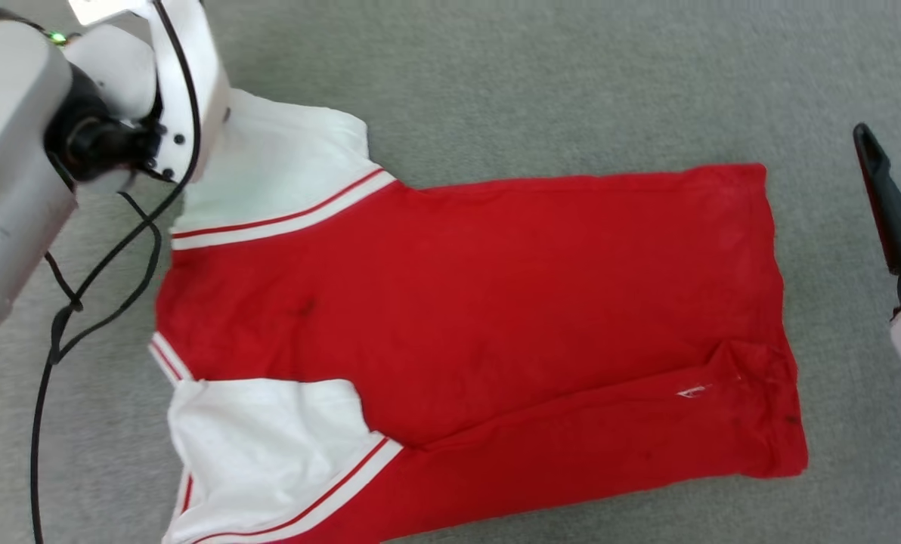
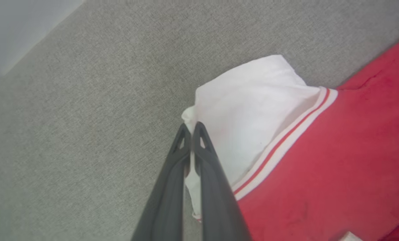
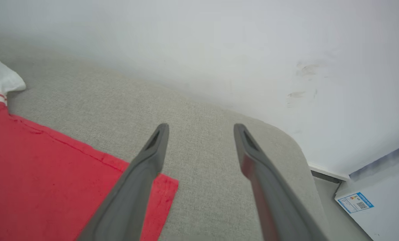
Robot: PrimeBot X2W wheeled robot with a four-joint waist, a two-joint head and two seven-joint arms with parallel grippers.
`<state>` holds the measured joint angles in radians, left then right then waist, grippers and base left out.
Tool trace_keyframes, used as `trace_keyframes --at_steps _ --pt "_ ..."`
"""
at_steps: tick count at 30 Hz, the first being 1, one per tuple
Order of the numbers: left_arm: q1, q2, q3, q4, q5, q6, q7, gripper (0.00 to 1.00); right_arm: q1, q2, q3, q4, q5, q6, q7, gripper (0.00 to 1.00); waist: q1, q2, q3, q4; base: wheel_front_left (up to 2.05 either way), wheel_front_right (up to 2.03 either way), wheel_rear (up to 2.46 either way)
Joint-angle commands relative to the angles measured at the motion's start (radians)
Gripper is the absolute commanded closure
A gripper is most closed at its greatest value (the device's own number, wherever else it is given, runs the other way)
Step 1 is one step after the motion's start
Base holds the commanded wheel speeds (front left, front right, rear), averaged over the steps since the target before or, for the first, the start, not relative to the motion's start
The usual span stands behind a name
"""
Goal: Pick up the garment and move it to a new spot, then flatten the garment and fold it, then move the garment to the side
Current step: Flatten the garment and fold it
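Closest to the lens, at far left: pale left forearm, black cable trailing below. Beyond it, left gripper, fingers pressed together, clamped on the outer corner of the far white sleeve, a strip of white fabric pinched between them. Right of those fingertips, striped white-and-red trim, then red body cloth. Jersey shirt spread flat on grey upholstery, shoulder end toward the left gripper, hem toward the right gripper, plain red side up, second white sleeve along the near edge, a crease and a small white tag close to the hem. Past the hem, apart from the cloth: right gripper, fingers spread wide, nothing between them, over bare upholstery, hem corner beside its left finger. Further right, pale wall and a blue-edged label.
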<state>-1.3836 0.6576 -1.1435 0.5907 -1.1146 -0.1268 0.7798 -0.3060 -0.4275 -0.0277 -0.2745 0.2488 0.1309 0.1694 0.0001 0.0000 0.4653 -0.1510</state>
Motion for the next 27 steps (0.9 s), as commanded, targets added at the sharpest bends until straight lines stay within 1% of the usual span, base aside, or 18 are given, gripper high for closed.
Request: trace_keyframes --at_steps 1,3,6,10,12,14,16,18,21,26,27 --pt "0.024 -0.003 -0.007 -0.022 -0.006 -0.001 -0.025 1.00 -0.052 -0.074 0.043 0.031 0.040 0.000 0.094 0.00 -0.0001 0.0000 -0.050 0.049 0.00 0.00 0.00" --pt "0.034 -0.006 -0.019 -0.054 -0.006 -0.002 -0.048 1.00 -0.110 -0.143 0.087 0.057 0.094 -0.001 0.197 0.00 -0.0001 0.0000 -0.063 0.065 0.00 0.00 0.00" --pt "0.048 0.005 -0.037 -0.104 -0.005 -0.001 -0.077 1.00 -0.197 -0.232 0.155 0.117 0.196 -0.001 0.360 0.00 -0.0001 0.0000 -0.075 0.086 0.00 0.00 0.00" --pt "0.053 0.011 -0.055 -0.159 -0.008 -0.001 -0.110 1.00 -0.304 -0.330 0.266 0.202 0.326 -0.001 0.579 0.00 -0.0001 0.0000 -0.074 0.115 0.00 0.00 0.00" --pt "0.051 0.010 -0.062 -0.180 -0.010 -0.002 -0.125 1.00 -0.346 -0.362 0.318 0.243 0.380 -0.001 0.679 0.00 -0.0001 0.0000 -0.068 0.129 0.00 0.00 0.00" --pt "0.042 0.010 -0.068 -0.198 -0.004 -0.002 -0.136 1.00 -0.382 -0.374 0.352 0.283 0.427 0.000 0.766 0.00 -0.0001 0.0000 -0.059 0.143 0.00 0.00 0.00" --pt "0.032 0.009 -0.074 -0.215 0.000 -0.002 -0.146 1.00 -0.417 -0.380 0.376 0.320 0.450 -0.001 0.832 0.00 -0.0001 0.0000 -0.047 0.155 0.00 0.00 0.00" --pt "0.025 0.008 -0.083 -0.228 0.004 -0.002 -0.151 1.00 -0.442 -0.366 0.386 0.361 0.467 0.000 0.880 0.00 -0.0001 0.0000 -0.034 0.166 0.00 0.00 0.00" --pt "0.009 0.003 -0.094 -0.243 0.009 -0.002 -0.160 1.00 -0.471 -0.345 0.399 0.426 0.467 0.000 0.921 0.00 -0.0001 0.0000 -0.009 0.184 0.00 0.00 0.00" --pt "-0.022 -0.001 -0.103 -0.262 0.012 -0.002 -0.172 1.00 -0.504 -0.301 0.408 0.506 0.448 -0.001 0.912 0.00 -0.0001 0.0000 0.039 0.209 0.00 0.00 0.00" --pt "-0.022 -0.001 -0.103 -0.262 0.012 -0.002 -0.172 1.00 -0.504 -0.301 0.408 0.506 0.448 -0.001 0.912 0.00 -0.0001 0.0000 0.039 0.209 0.00 0.00 0.00"
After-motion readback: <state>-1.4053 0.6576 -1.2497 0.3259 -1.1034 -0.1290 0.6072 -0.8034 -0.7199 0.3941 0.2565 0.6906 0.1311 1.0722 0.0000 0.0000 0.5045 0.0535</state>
